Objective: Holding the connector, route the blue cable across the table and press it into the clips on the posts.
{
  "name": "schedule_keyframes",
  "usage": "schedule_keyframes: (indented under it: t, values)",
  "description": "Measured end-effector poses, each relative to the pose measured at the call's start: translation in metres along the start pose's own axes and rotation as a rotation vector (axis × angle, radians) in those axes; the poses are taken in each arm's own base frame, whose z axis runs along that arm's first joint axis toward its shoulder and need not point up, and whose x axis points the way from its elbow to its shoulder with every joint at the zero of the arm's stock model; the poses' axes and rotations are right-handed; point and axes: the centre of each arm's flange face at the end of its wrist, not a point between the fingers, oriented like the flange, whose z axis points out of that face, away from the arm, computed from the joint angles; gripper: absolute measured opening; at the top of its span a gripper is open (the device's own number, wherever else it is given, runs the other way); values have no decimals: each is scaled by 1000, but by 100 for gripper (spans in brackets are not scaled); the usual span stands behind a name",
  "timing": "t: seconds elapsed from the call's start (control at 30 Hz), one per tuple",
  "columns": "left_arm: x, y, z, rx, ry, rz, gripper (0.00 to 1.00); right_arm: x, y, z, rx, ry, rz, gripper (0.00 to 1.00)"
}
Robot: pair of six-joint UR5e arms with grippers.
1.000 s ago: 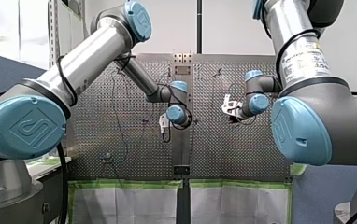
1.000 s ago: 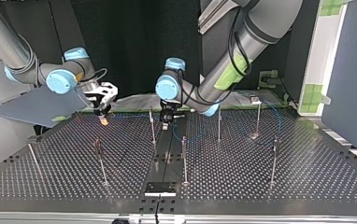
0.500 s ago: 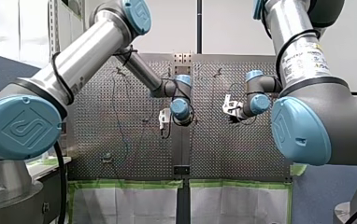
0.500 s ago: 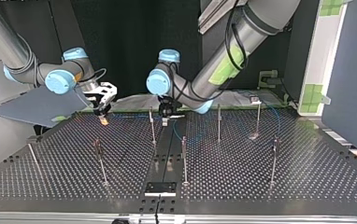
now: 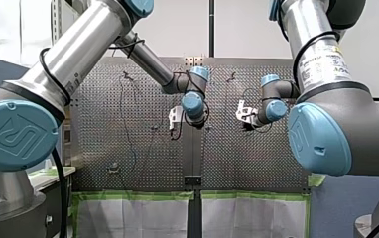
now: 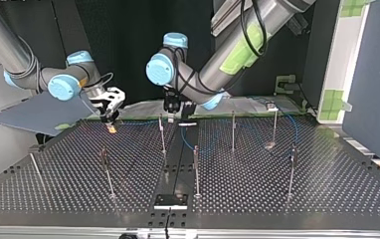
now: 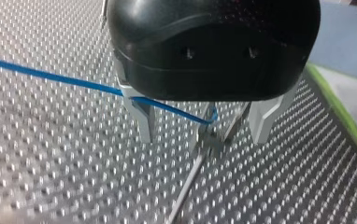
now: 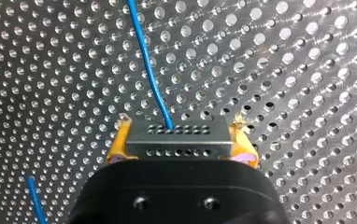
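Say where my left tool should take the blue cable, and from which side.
Grip the blue cable on its straight stretch just short of the post, coming from above. It is a thin line running above the table, so the open left tool probably needs turning until one finger stands on each side of it.

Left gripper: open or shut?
Open. In the left wrist view, the left gripper has its two metal fingers well apart, with a post and the blue cable between them.

Thin upright posts [image 6: 196, 172] stand on the perforated metal table [image 6: 257, 194], and a blue cable [image 7: 50, 74] runs among them.
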Motion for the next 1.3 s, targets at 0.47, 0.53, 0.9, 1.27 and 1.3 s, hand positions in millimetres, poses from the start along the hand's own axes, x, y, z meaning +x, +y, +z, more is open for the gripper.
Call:
schedule_keyframes:
  t: [0.47, 0.53, 0.9, 1.27, 1.3]
  values:
    - [10, -59, -45, 113, -50, -48, 99, 21, -5, -14, -6, -10, 0, 0]
    - [12, -63, -43, 119, -60, -58, 99, 30, -6, -17, -6, 3, -1, 0]
    - [34, -82, -23, 102, -26, -65, 99, 42, 3, -24, -23, 15, 6, 0]
    - [37, -96, 8, 86, -40, -97, 99, 42, 4, -23, -26, 17, 4, 0]
    - [34, -97, 9, 85, -47, -102, 99, 42, 4, -23, -26, 17, 5, 0]
